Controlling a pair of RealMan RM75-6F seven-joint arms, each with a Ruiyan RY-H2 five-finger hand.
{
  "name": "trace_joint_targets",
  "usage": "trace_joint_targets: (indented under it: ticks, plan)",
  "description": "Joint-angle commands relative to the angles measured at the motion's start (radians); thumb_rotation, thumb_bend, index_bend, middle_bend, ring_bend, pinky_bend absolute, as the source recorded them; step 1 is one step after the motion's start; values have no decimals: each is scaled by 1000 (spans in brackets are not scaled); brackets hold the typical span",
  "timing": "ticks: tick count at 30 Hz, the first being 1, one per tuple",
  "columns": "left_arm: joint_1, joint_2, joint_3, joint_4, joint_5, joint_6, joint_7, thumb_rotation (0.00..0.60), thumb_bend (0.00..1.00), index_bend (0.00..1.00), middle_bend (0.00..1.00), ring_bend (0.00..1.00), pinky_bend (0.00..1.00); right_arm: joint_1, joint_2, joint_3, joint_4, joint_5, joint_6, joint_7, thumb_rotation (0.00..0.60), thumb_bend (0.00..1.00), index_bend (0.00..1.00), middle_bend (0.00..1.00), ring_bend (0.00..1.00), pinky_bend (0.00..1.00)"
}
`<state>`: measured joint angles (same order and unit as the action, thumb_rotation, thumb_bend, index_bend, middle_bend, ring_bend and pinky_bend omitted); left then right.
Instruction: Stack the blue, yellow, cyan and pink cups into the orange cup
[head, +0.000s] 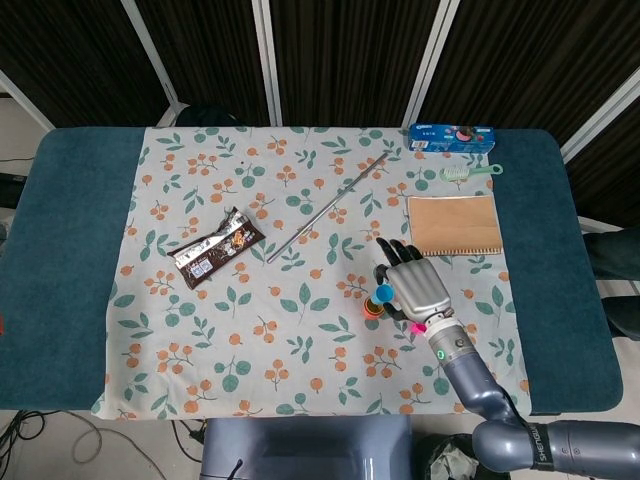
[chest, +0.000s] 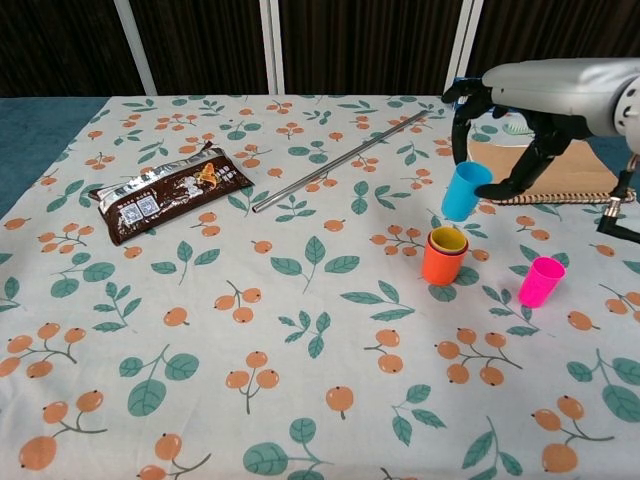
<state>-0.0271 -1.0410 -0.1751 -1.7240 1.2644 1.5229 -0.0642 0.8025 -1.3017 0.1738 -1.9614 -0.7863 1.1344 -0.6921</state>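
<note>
Bright even light, soft shadows, sharp

Orange cup (chest: 441, 268) stands upright on the surface, yellow cup (chest: 449, 240) nested inside it; the blue cup cannot be made out. Cyan cup (chest: 462, 191) is held off the surface, slightly tilted, just above the orange cup. Pink cup (chest: 540, 281) stands upright near the orange cup's right.
</note>
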Motion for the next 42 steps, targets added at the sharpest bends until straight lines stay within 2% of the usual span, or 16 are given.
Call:
trace_joint_targets:
  ticks: [1,15,42]
  plan:
    - [0,0,-1,0,-1,-1,-2,600,390,133,32,0,47,6,-9,2,-7,5,6,-9,600,396,496,0,65,164]
    - [0,2,-1,-2,-2,-2,-2,600,390,133,32,0,47,19,-62,-16,26,30,11,-20,600,395,501,0,66,164]
    - [1,1,-4,-3,-3,4,1,600,390,133,32,0,49,17,-91,-39,97,35,-11,9,600,396,502,0,66,164]
